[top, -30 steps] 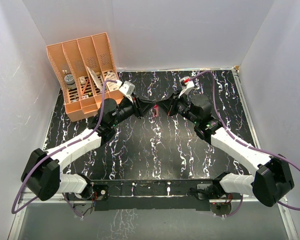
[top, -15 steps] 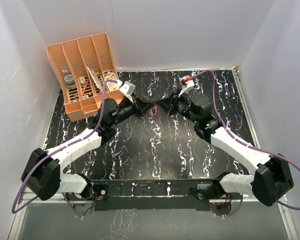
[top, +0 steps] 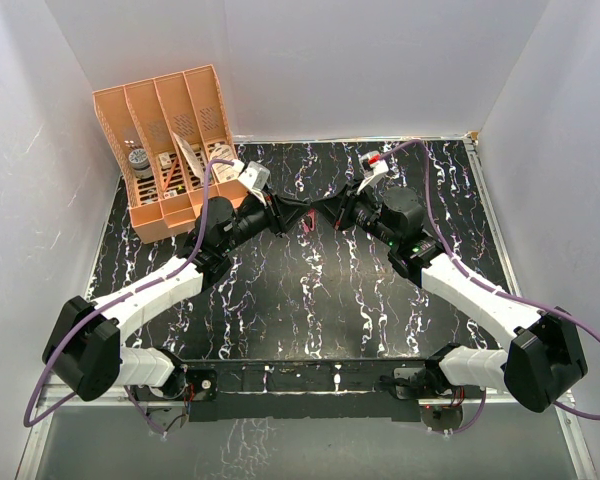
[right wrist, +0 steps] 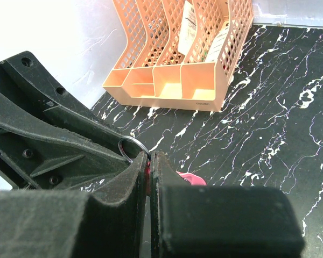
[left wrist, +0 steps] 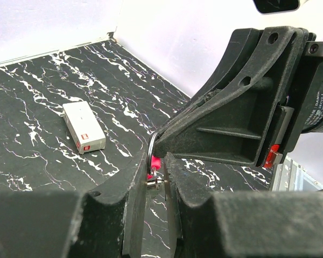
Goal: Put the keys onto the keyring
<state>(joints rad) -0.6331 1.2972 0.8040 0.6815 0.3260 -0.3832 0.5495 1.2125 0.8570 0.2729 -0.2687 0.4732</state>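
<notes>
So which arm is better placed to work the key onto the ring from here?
Left. The left gripper seems to hold the key right at the keyring, so it can do the threading. The right gripper is pinched shut on the keyring and should serve as the anchor.

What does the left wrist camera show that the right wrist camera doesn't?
Only the left wrist view: a white box lying on the table, and the right gripper seen from outside, pinching the ring. Only the right wrist view: the orange organizer by the wall, and the left gripper seen from outside. Both: the ring, its pink tag, the black marbled table and the white wall.
</notes>
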